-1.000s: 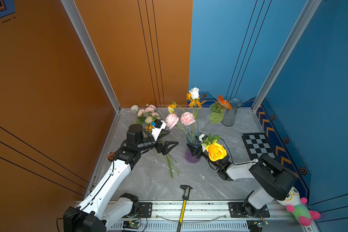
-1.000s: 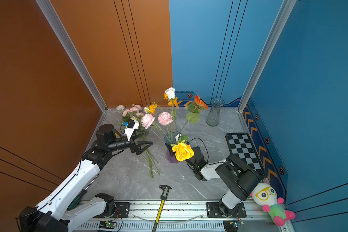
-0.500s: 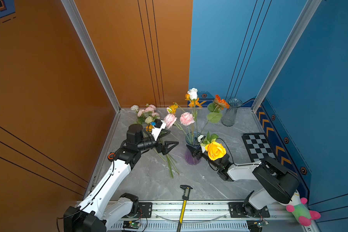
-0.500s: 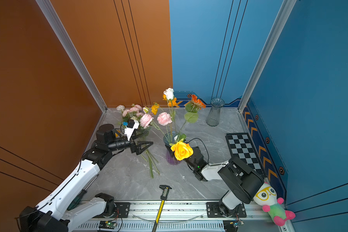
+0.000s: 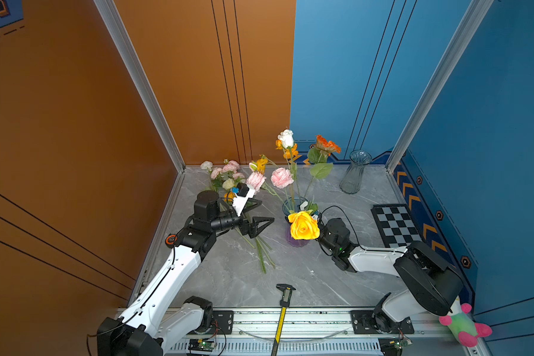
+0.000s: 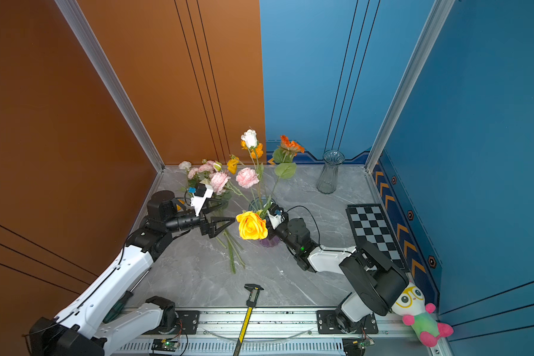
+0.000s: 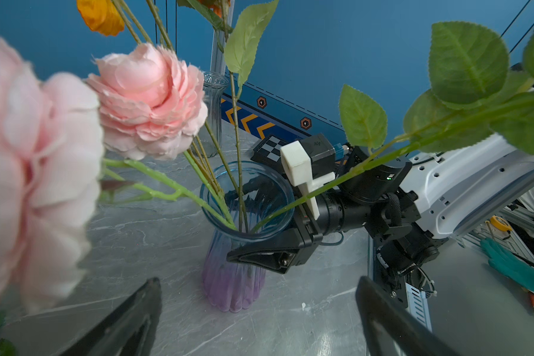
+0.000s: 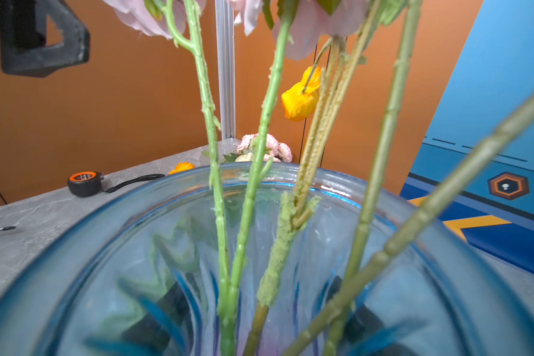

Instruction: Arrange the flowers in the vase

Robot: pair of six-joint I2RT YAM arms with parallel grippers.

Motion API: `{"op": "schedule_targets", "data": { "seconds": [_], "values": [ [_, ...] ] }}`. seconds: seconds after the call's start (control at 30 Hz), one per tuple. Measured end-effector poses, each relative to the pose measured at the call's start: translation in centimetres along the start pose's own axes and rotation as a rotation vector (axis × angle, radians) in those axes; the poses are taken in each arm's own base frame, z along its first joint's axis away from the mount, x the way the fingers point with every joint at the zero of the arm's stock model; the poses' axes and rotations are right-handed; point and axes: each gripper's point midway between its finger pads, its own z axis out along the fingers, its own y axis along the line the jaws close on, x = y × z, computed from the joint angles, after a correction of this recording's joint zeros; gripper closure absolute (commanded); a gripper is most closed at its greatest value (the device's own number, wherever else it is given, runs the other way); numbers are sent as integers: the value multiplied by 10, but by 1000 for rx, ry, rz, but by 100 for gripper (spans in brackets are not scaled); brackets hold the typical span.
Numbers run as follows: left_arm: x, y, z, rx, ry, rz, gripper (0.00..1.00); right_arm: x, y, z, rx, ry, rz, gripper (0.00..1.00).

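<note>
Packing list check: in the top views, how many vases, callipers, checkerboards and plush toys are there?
Vases: 2 (blue-purple vase, clear vase)
Calliper: 1
Checkerboard: 1
Plush toy: 1
Total: 5

Yellow rose [image 5: 304,226]; blue-to-purple vase [image 7: 233,286]; black-white checkerboard [image 5: 396,223].

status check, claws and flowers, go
left claw open, empty, over loose stems. right claw shut on vase neck. several flowers in, more on table. yellow rose leans over right arm.
</note>
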Motion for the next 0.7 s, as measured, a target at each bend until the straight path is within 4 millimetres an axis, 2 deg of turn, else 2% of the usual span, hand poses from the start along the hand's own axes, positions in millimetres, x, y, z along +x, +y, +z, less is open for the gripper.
{"op": "schedule_targets", "data": {
  "seconds": [0.2,0.43,0.57,0.7],
  "values": [
    [1,0,0,1,-2,2,2,-9,-33,23,66,-43,-19,68],
    [1,3,2,7,-2,5,2,-16,-80,68,132,-83,-34,69],
    [4,22,12,-19,24,-14,2,-34,-116,94,180,-139,-42,69],
    [-2,40,25,-38,37,-13,2,-46,-143,115,206,-192,-47,69]
  ]
}}
